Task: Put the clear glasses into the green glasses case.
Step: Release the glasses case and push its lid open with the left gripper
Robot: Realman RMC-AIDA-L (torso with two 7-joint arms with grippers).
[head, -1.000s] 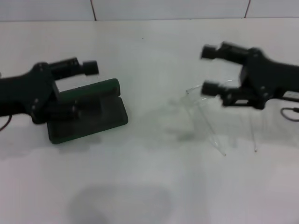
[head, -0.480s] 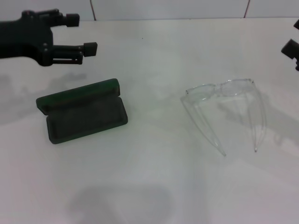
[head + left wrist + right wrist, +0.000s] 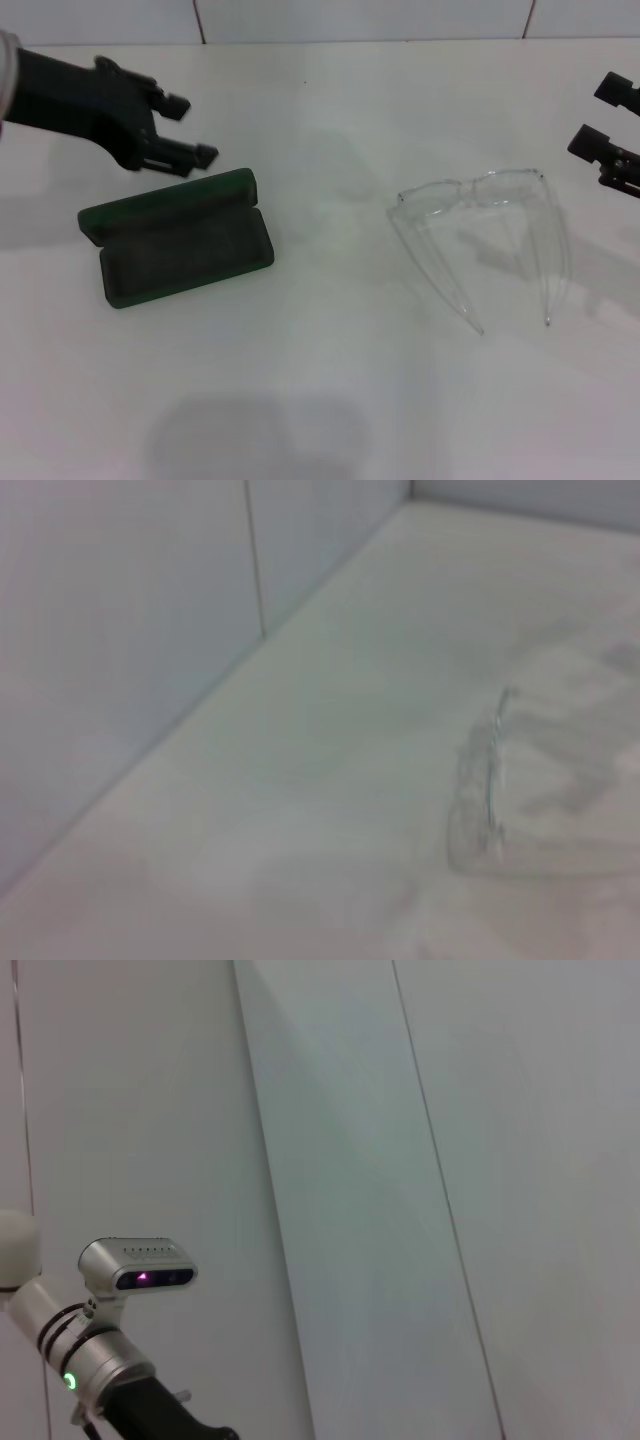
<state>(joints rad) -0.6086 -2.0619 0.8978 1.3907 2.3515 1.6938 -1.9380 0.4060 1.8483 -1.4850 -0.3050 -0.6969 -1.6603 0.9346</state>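
Item 1, nearest: the clear glasses (image 3: 480, 235), on the right half of the desk (image 3: 320, 400). They stand unfolded. The front with the lenses lies at the far side and runs left to right. The two long arms reach toward the near edge, their tips nearest me. Nothing touches them. My left wrist view also catches them (image 3: 490, 790), faint against the white surface.

Item 2, mid-depth, left half: the green glasses case (image 3: 175, 238), open. The lined tray faces up on the near side; the lid stands raised along the far side. Its long axis runs left to right, slightly skewed. It is empty and well apart from the glasses.

Item 3, just beyond the case: my left gripper (image 3: 185, 130), hovering above the lid's far edge, fingers spread, holding nothing. It points right, toward the glasses, and the case lies on its near side.

Item 4, far right edge: my right gripper (image 3: 605, 120), fingers spread, empty. It sits just right of the lens front, at roughly the same depth, not touching it.

Judgement: the right gripper is plainly the nearer to the glasses. The frame front lies to its left, long axis roughly along my reach. I would pinch across the front bar, then carry it left to the tray.
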